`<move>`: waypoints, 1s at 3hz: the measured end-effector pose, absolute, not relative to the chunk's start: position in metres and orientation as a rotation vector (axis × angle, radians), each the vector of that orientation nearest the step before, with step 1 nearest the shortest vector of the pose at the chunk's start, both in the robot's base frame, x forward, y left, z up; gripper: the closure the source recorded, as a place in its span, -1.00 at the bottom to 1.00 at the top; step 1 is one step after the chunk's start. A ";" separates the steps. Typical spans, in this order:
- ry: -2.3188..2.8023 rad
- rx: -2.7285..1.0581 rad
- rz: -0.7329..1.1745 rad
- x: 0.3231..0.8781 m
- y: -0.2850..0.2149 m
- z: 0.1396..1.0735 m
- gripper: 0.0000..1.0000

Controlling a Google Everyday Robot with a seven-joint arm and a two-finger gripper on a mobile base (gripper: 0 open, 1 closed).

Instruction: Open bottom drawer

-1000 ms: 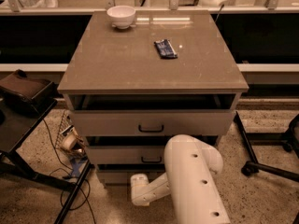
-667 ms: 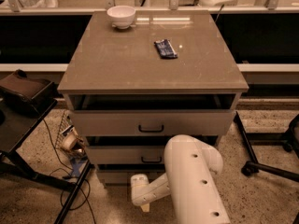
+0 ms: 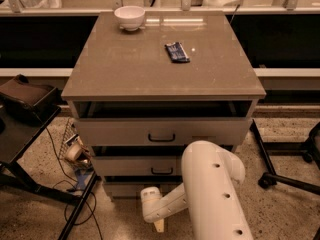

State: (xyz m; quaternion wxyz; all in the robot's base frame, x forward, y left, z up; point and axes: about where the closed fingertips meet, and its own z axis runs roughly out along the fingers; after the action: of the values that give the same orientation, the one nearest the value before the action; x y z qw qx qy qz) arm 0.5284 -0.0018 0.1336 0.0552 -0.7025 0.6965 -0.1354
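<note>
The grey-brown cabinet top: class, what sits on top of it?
A white round bowl near the back left and a dark blue flat packet right of centre. The robot's tool is low by the pale slim bottom drawer, whose handle the white arm covers.

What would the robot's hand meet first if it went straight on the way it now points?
Probably the floor. The hand hangs low under the wrist, just in front of the bottom drawer, and seems to point downward. Depth is unclear, so I cannot be sure.
</note>
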 end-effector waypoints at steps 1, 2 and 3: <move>2.119 -2.132 -0.408 0.529 -0.003 0.132 -1.00; 2.152 -2.145 -0.377 0.535 -0.010 0.120 -1.00; 2.186 -2.176 -0.339 0.541 -0.017 0.101 -0.74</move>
State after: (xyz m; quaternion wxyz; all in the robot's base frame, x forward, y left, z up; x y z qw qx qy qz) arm 0.5410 -0.0174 0.1014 0.0192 -0.7011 0.7044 -0.1091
